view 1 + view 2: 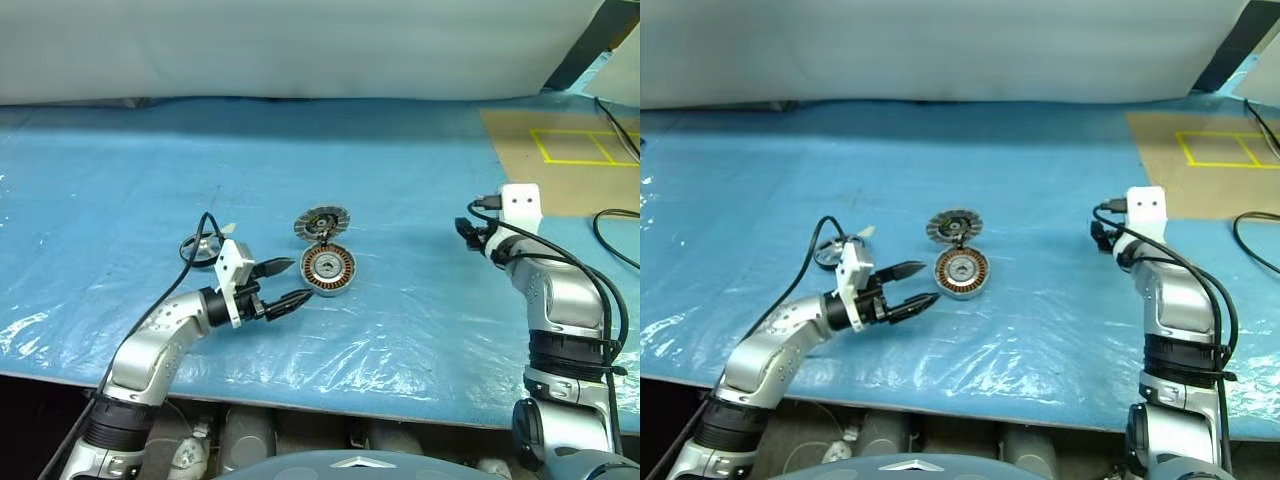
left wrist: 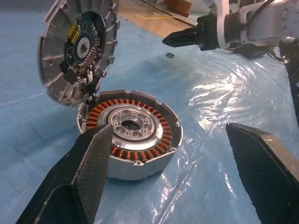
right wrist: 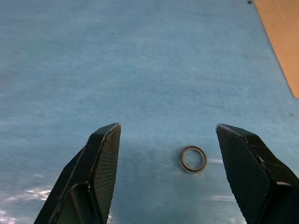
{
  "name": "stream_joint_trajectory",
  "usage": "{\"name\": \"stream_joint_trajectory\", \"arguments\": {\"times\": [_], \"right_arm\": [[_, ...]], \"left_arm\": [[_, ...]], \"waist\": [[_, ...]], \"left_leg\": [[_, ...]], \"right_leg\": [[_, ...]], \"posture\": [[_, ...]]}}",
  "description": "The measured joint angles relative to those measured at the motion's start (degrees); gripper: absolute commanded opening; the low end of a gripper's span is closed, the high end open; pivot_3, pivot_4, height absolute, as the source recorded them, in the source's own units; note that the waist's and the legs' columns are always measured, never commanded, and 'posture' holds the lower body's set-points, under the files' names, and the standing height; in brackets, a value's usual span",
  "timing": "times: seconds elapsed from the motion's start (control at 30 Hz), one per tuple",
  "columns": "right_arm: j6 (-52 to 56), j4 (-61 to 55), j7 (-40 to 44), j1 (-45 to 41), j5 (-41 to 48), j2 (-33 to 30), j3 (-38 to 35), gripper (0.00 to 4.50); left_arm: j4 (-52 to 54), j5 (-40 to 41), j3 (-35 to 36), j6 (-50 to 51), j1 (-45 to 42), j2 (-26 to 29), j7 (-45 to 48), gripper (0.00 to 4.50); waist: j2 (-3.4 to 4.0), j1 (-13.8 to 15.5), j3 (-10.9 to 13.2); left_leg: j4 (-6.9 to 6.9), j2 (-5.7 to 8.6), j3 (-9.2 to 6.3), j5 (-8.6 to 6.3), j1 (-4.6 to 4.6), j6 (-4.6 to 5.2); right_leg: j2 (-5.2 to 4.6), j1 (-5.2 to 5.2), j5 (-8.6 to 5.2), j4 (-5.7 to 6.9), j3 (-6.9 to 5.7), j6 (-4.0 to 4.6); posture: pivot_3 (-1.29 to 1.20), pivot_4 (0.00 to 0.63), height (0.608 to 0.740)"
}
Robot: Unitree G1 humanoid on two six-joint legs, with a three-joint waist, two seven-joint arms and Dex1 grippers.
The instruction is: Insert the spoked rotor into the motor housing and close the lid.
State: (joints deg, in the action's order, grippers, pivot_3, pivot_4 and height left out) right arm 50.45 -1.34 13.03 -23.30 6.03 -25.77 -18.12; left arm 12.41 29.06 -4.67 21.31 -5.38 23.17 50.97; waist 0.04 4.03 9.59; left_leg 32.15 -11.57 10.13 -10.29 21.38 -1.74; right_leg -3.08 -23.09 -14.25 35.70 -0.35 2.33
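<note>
Two sets of jaws, both apart & empty. Left gripper (image 1: pixel 290 284) sits level just beside the motor housing (image 1: pixel 328 269), tips aimed at its side wall; windings & hub inside are bare, no rotor in yet. Lid (image 1: pixel 322 223) leans tilted against the housing's far rim, finned face w/ dark centre showing. Spoked rotor (image 1: pixel 200 247) looks to lie flat behind the left wrist, partly hidden by cable, so that arm is the nearer one, but the jaws point away from it: my guess is the left must back off & swing round to reach it. Right gripper (image 2: pixel 187 36) hangs well apart on the right, over a small ring (image 3: pixel 193 158). Tabletop (image 1: pixel 400 180) wears crinkly blue plastic sheet; bare brown area w/ yellow tape lines (image 1: pixel 575 146) at far right.
</note>
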Motion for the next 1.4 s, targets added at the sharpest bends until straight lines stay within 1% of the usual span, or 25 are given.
{"name": "stream_joint_trajectory", "arguments": {"times": [0.23,0.3,0.4,0.57,0.67,0.83,1.03,1.17,1.37,1.4], "right_arm": [[-1.4,0.0,-1.6,3.9,-0.1,-3.2,-1.4,3.38],[-1.5,-1.0,-1.3,4.9,-0.1,-3.8,-1.4,3.38],[-1.5,-1.9,-0.3,5.5,0.2,-3.8,-0.3,3.38],[-3.9,-0.9,-0.7,4.4,0.3,-2.2,2.1,3.38],[-6.6,1.6,-1.6,4.0,0.3,-1.6,2.1,3.38],[-11.9,8.9,-4.2,3.7,-1.3,-1.0,3.0,3.38],[-20.0,19.1,-4.7,-0.5,-2.2,-1.0,3.9,3.38],[-21.8,22.3,-3.9,-2.0,-2.2,-1.0,4.3,3.38],[-22.2,25.0,-3.6,-3.1,-2.0,-0.8,4.2,3.38],[-22.4,25.3,-3.4,-3.0,-2.1,-1.0,4.3,3.21]], "left_arm": [[2.2,-0.1,-0.9,-0.3,4.2,-2.3,-1.9,4.04],[2.9,-0.1,-1.2,-0.3,5.5,-2.7,-2.4,4.04],[3.0,-0.2,-1.9,-0.3,6.0,-2.9,-2.8,4.04],[2.9,-0.9,-2.4,-0.3,4.7,-2.6,-2.7,4.04],[2.9,-1.0,-2.4,-0.1,3.6,-2.2,-2.7,4.04],[2.9,-1.1,-3.1,0.3,3.5,-2.1,-2.7,4.04],[2.9,-1.2,-4.4,0.3,3.4,-2.4,-2.7,4.04],[2.5,-1.3,-4.5,0.1,3.4,-2.4,-2.7,4.04],[1.4,-1.8,-4.5,-1.5,4.6,-2.4,-2.7,4.04],[1.3,-1.8,-4.5,-1.8,4.7,-2.4,-2.6,4.04]], "waist": [[0.01,0.0,0.0],[0.02,0.0,0.0],[0.02,-0.1,0.0],[0.04,-0.1,0.0],[0.04,0.0,0.0],[0.05,-0.1,0.0],[0.04,-0.3,0.0],[-0.01,-0.3,0.0],[-0.26,-0.5,-0.2],[-0.31,-0.4,-0.2]], "left_leg": [[0.00,-0.01,0.00,-0.01,-0.02,0.01],[0.03,-0.02,0.00,-0.01,-0.05,0.01],[0.04,-0.02,0.00,-0.01,-0.17,0.02],[0.05,0.00,0.00,0.00,-0.17,0.02],[0.02,0.01,0.00,-0.01,-0.14,0.02],[0.00,0.02,0.01,-0.01,-0.11,0.02],[0.13,0.00,0.01,-0.01,-0.31,0.02],[0.15,-0.01,0.01,-0.01,-0.32,0.03],[0.15,-0.03,0.01,-0.01,-0.44,0.03],[0.15,-0.02,0.02,-0.02,-0.50,0.05]], "right_leg": [[0.00,0.01,0.00,-0.02,-0.01,0.00],[0.00,0.04,-0.08,-0.02,0.00,0.13],[0.01,0.12,-0.11,0.00,0.03,0.18],[0.00,0.12,-0.11,0.00,0.05,0.18],[0.00,0.12,-0.10,-0.02,0.05,0.15],[0.00,0.09,-0.04,-0.03,0.05,0.06],[0.00,0.28,-0.10,0.02,0.07,0.17],[0.01,0.32,-0.10,0.03,0.07,0.17],[0.01,0.48,-0.10,0.00,0.03,0.17],[0.01,0.54,-0.10,-0.02,0.03,0.17]], "posture": [[0.00,0.150,0.740],[0.00,0.150,0.740],[0.00,0.150,0.740],[0.00,0.150,0.740],[0.00,0.150,0.740],[0.00,0.150,0.740],[0.00,0.150,0.740],[0.00,0.150,0.740],[0.00,0.150,0.740],[0.00,0.150,0.740]]}}
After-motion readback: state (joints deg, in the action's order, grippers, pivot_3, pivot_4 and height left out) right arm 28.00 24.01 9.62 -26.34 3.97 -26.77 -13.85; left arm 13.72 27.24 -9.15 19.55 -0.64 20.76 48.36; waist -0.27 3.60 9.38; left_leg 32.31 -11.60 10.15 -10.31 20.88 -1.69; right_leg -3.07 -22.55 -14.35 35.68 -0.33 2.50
